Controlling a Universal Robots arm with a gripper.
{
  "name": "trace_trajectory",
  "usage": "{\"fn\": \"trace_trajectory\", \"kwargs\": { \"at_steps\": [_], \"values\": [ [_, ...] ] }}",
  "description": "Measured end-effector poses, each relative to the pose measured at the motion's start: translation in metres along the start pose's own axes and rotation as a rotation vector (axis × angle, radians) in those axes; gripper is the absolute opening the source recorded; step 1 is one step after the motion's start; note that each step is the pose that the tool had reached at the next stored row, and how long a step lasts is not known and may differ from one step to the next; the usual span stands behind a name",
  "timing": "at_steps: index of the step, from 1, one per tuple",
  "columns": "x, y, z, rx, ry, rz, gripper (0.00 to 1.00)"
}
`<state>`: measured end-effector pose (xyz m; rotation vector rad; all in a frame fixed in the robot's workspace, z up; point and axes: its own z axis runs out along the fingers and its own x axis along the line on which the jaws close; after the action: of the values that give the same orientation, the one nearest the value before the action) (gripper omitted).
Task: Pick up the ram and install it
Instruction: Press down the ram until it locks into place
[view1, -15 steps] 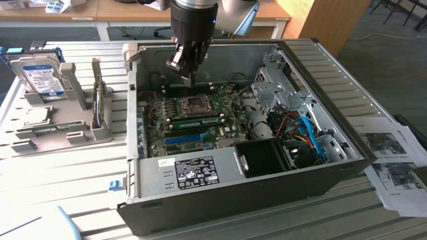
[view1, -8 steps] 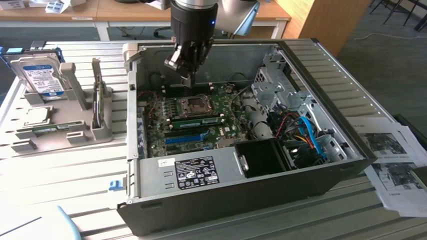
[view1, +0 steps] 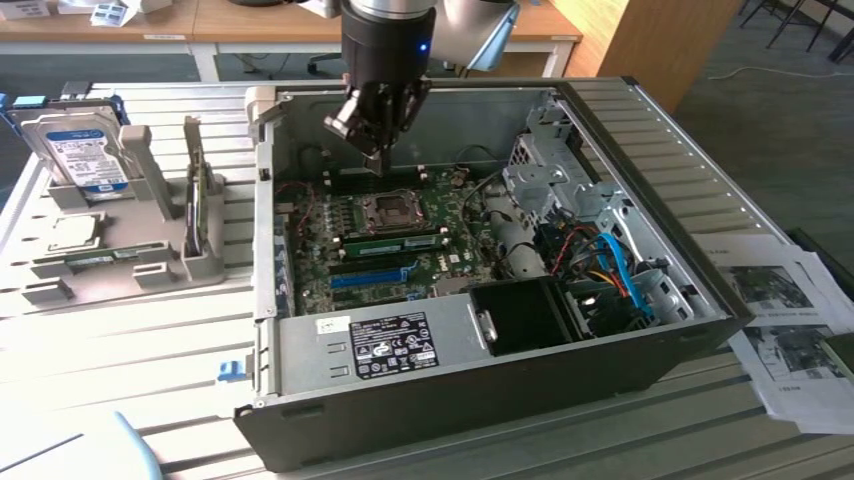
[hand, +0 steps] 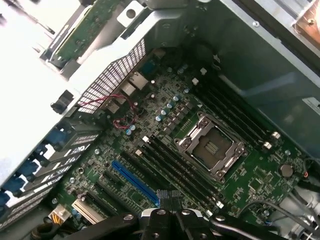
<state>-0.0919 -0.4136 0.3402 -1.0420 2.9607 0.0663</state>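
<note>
Exterior view, jaws: together, nothing seen between them, hanging over the far part of the open case.
Exterior view, ram: on the board, to the near side of me, long axis running left to right.
Wrist view, jaws: together, over the black memory slots.

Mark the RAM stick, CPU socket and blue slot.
RAM stick (view1: 395, 243), exterior view, middle of the green board.
CPU socket (hand: 210, 148), wrist view, centre of the open socket.
Blue slot (hand: 134, 183), wrist view, mid-length of the slot.
</note>
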Motion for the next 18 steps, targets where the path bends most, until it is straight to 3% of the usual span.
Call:
{"fn": "trace_trajectory", "kwargs": {
  "at_steps": [18],
  "values": [
    [0.0,0.0,0.001,0.0036,-0.0089,0.229,0.09]
  ]
}}
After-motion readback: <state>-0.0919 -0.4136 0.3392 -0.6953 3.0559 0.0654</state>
